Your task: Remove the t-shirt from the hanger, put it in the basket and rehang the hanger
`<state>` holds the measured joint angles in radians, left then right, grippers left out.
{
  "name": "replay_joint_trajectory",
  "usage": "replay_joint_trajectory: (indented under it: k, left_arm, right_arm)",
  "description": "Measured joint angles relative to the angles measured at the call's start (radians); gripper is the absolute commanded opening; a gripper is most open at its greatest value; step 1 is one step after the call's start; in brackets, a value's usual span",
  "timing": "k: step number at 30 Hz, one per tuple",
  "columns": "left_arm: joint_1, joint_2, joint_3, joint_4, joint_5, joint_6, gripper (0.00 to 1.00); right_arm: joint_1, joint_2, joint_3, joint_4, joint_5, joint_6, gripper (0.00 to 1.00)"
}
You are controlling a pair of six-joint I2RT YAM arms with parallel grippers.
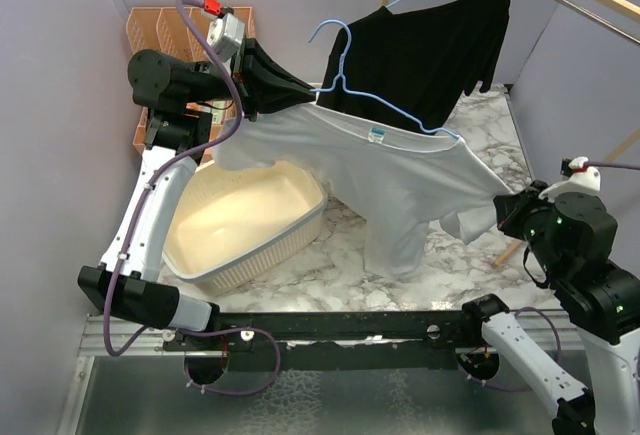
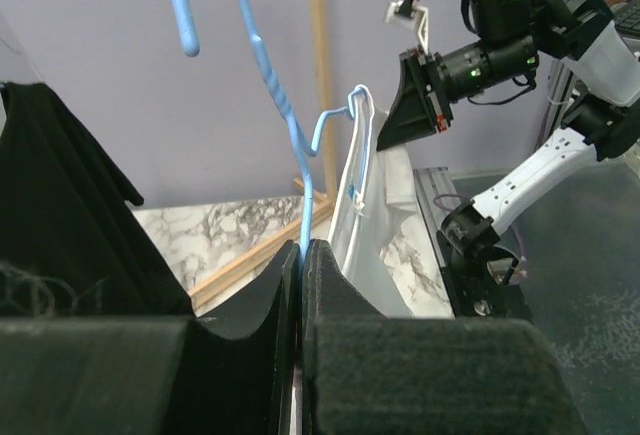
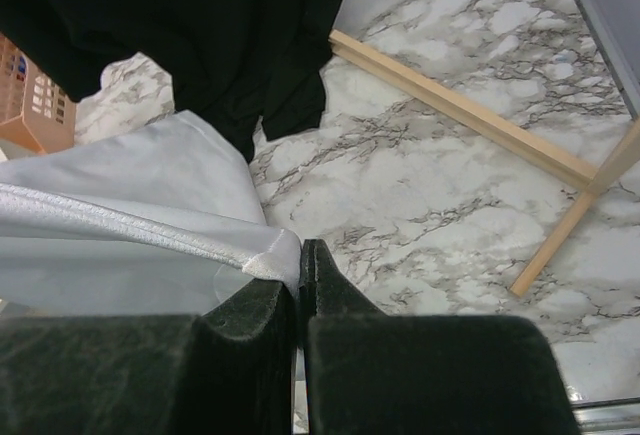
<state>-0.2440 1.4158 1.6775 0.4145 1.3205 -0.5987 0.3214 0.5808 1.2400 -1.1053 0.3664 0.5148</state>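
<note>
Above the table (image 1: 345,250), left hand (image 1: 306,91) clamps the hanger (image 2: 309,190) and right hand (image 3: 302,247) clamps the white t-shirt (image 1: 400,175).

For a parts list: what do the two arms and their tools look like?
The left arm and right arm have white links between bulky black joints. A purple-grey cable runs along the left one, with a red clip near its wrist; green lights glow on the right. The left tool and right tool have black, wedge-shaped fingers.
</note>
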Motion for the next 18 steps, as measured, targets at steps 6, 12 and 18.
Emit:
replay_joint_trajectory:
  k: [6, 12, 18]
  left_arm:
    - [0.006, 0.010, -0.050, 0.248, -0.006, -0.183, 0.00]
    - [0.009, 0.061, -0.053, 0.358, -0.013, -0.281, 0.00]
    - [0.011, 0.120, -0.039, 0.459, -0.027, -0.371, 0.00]
  right_arm:
    - [0.000, 0.035, -0.051, 0.009, -0.110, -0.038, 0.01]
    - [0.000, 0.030, -0.096, 0.003, -0.174, -0.042, 0.01]
    - [0.000, 0.025, -0.097, 0.000, -0.215, -0.037, 0.01]
